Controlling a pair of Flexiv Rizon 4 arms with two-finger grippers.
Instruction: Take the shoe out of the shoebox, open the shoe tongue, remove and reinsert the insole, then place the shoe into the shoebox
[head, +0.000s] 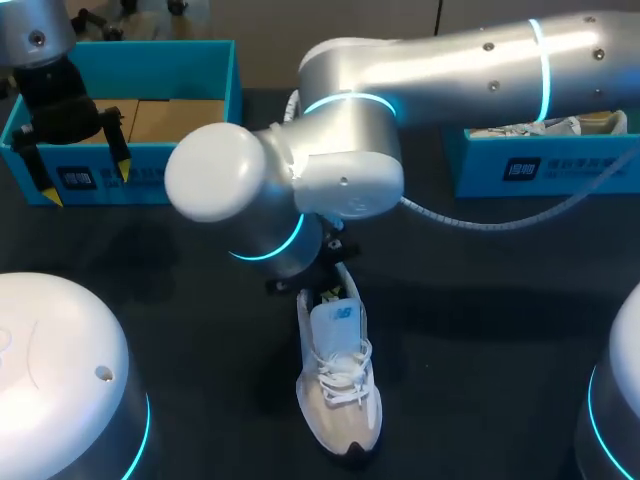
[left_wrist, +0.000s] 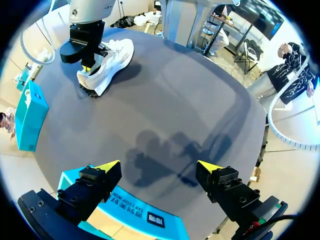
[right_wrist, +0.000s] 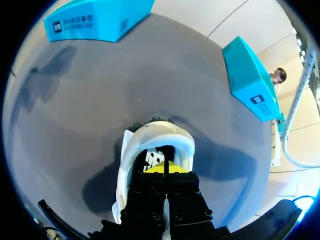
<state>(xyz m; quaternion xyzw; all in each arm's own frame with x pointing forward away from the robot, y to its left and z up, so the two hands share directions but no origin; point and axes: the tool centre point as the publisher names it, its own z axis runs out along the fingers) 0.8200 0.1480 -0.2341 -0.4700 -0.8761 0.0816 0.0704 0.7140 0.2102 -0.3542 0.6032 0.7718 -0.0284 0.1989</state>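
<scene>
Progress: white lace-up sneaker (head: 340, 385) out, lying on dark desk (head: 480, 300) | right fingers (right_wrist: 155, 169) closed together inside its opening, grip unclear | left fingers (left_wrist: 109, 166) spread above desk in front of empty teal cardboard shoebox (head: 200, 52) | remaining, likely: insole work, reboxing

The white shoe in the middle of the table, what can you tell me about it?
The shoe is a white lace-up sneaker that looks like fabric, with white laces, a pale tongue and a dark sole showing at the toe. It rests sole down on the dark table. The right gripper is at its heel end, with closed fingers dipping into the opening. Whether they pinch anything inside is hidden.
</scene>
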